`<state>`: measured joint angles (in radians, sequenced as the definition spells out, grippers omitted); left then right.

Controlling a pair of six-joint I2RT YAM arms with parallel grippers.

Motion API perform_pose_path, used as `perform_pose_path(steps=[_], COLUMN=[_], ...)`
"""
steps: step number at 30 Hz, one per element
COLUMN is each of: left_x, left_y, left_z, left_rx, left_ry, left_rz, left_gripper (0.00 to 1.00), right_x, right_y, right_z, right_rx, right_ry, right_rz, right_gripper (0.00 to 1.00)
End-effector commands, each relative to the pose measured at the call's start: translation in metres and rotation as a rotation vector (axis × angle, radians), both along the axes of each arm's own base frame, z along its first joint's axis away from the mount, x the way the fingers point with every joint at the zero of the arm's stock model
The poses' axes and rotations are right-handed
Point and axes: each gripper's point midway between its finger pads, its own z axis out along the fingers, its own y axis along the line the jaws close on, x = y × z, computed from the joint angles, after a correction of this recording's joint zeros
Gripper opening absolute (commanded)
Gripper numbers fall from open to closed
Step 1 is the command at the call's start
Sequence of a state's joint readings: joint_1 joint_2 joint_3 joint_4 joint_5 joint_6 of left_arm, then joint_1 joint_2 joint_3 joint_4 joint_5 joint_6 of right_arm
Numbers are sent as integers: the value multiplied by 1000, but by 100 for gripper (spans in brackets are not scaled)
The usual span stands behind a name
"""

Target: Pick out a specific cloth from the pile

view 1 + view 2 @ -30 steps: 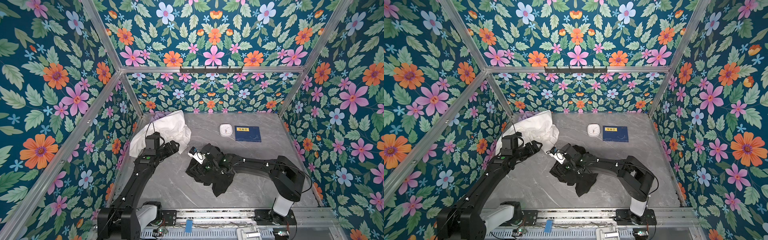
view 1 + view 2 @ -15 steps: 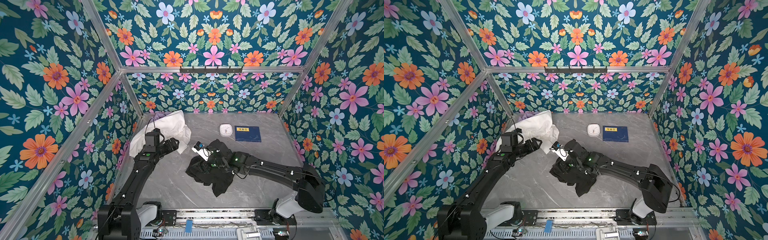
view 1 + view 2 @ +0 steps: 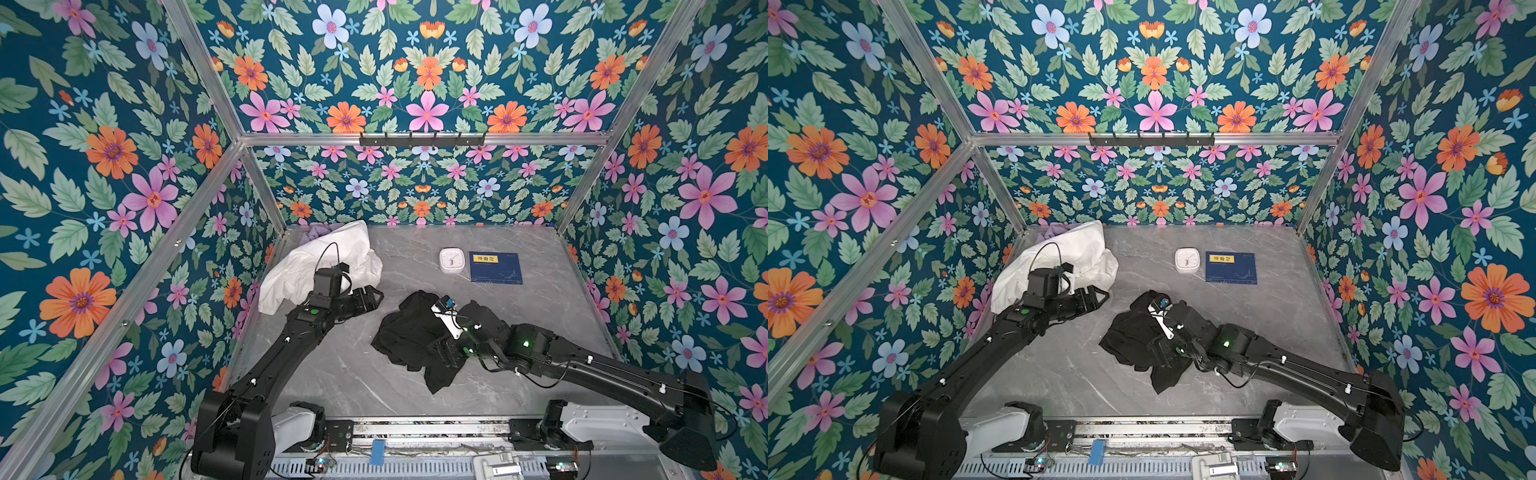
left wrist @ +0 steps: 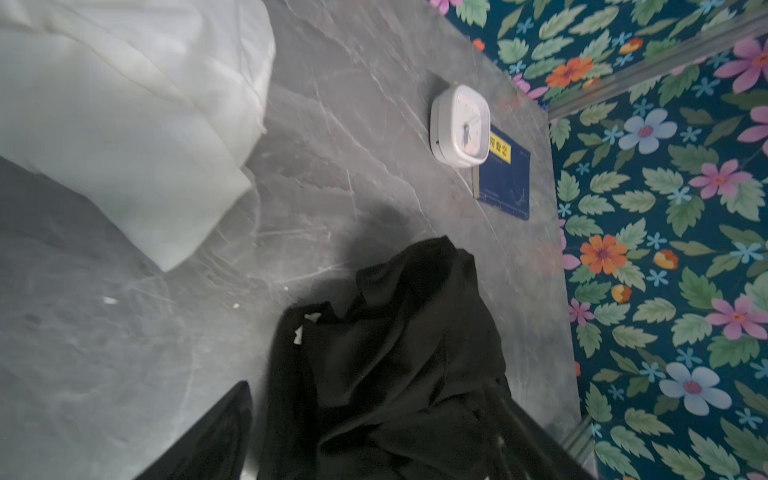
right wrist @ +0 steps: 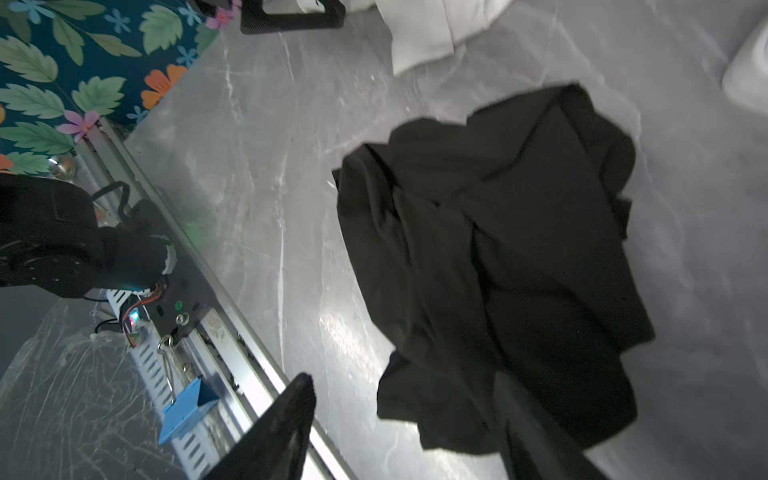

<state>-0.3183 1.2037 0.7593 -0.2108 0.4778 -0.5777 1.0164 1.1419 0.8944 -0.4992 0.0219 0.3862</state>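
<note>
Desk: Where is the black cloth (image 3: 405,332) lying?

Photographer: It is lying crumpled in the middle of the grey table (image 3: 332,374), well apart from the pile (image 3: 286,282) sitting in the far left corner.

Desk: What is making up that pile?

Photographer: A large white cloth (image 3: 357,245) is covering most of it, and a lavender cloth (image 3: 313,233) is peeking out behind, against the wall.

Desk: What are the grippers doing?

Photographer: The right gripper (image 5: 405,378) is hanging over the black cloth with its jaws spread wide. One finger is crossing the fabric in the right wrist view, but the jaws are pinching nothing. The left gripper (image 3: 369,297) is hovering just beside the white cloth's near edge, jaws also spread and gripping nothing, pointing toward the black cloth.

Desk: Anything else in frame?

Photographer: A white clock (image 3: 451,260) and a blue book (image 3: 495,268) are lying just beside each other near the back wall, beyond the black cloth.
</note>
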Motion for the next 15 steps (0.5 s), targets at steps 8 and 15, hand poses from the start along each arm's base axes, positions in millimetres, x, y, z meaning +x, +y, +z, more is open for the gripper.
perform_pose_path(steps=[8, 15], left_x=[-13, -26], left_y=[-39, -43], left_z=[-33, -52], left_rx=[-73, -110], left_ry=[91, 144], left_rz=[-108, -131], left_gripper=[82, 79], right_x=[-32, -9], right_y=[-28, -35], right_z=[-83, -94], right_rx=[98, 276], right_ry=[460, 538], right_rz=[-381, -462], right_gripper=[73, 83])
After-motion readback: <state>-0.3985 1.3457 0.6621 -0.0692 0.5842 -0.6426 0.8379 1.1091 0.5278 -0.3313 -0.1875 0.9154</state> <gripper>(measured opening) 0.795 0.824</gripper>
